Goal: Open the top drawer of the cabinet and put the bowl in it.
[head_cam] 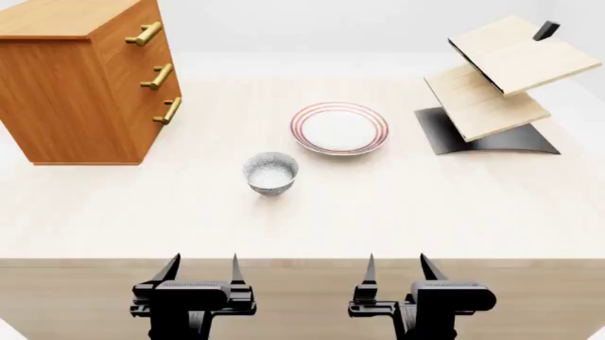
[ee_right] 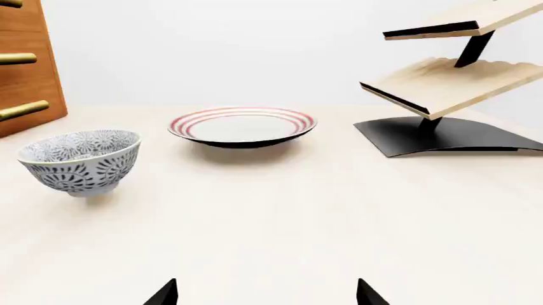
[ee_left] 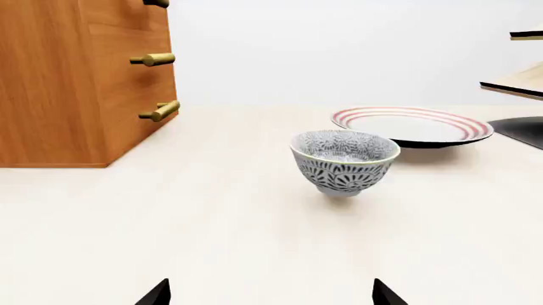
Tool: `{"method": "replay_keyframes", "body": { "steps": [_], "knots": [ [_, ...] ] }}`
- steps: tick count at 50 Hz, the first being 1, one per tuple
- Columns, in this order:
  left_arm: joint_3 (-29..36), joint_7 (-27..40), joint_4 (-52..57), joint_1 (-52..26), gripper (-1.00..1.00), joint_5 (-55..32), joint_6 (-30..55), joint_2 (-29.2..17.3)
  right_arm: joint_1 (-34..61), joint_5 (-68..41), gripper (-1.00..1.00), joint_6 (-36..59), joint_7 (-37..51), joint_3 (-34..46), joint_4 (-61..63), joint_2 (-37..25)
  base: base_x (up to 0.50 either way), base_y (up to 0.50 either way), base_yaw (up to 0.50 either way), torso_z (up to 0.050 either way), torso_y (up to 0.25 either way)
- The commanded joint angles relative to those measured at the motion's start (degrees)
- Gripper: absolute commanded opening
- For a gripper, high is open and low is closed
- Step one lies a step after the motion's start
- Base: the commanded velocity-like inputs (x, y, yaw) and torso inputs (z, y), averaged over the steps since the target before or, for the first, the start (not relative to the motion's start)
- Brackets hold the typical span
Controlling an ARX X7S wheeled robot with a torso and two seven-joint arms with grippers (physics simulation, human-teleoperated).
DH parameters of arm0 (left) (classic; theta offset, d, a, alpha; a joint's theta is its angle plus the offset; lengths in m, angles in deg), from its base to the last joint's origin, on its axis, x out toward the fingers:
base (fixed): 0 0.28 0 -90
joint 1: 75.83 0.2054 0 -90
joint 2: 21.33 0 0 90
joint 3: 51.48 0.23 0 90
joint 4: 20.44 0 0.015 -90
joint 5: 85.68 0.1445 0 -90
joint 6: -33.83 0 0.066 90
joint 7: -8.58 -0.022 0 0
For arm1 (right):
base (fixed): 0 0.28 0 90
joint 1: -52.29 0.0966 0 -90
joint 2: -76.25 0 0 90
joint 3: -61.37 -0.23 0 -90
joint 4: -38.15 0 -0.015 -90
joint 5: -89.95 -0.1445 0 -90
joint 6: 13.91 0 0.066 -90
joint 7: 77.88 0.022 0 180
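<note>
Both grippers hover with jaws spread at the worktop's near edge, and the left gripper [head_cam: 200, 269] sits nearer the cabinet [head_cam: 85, 85] at the far-left corner, top drawer [head_cam: 142, 32] shut, bowl [head_cam: 270, 172] mid-worktop.

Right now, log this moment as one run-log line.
top drawer: shut | bowl: on table, untouched | left tool: open, empty | right tool: open, empty

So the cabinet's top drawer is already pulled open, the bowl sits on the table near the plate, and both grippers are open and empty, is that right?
Not quite. The top drawer is shut, flush with the two below it on the cabinet, as the head view shows. The rest holds: the bowl sits on the table near the plate, and the left gripper and right gripper are open and empty.
</note>
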Motion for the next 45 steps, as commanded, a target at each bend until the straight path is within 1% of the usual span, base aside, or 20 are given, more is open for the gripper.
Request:
{"method": "replay_keyframes", "body": {
  "steps": [1, 5, 19, 45],
  "knots": [
    [1.1, 1.1, 0.0, 0.0, 1.0, -0.8, -0.1, -0.9, 0.1, -0.5, 1.0, 0.4, 1.5, 1.2, 0.2, -0.9, 0.0, 0.0, 0.0, 0.0, 0.0],
    [2.0, 2.2, -0.4, -0.2, 1.0, -1.3, -0.7, -1.9, 0.7, 0.1, 1.0, 1.5, 3.6, 2.4, -0.4, -1.7, 0.0, 0.0, 0.0, 0.0, 0.0],
    [4.1, 4.4, -0.4, -0.1, 1.0, -2.1, -1.1, -3.5, 0.9, -1.1, 1.0, 2.2, 5.9, 4.5, -0.6, -3.3, 0.0, 0.5, 0.0, 0.0, 0.0],
    [6.0, 6.7, 0.0, -0.7, 1.0, -4.1, 0.1, -5.1, 1.3, -3.5, 1.0, 2.3, 7.8, 6.2, -0.8, -5.2, 0.0, 0.5, 0.0, 0.0, 0.0]
  ]
}}
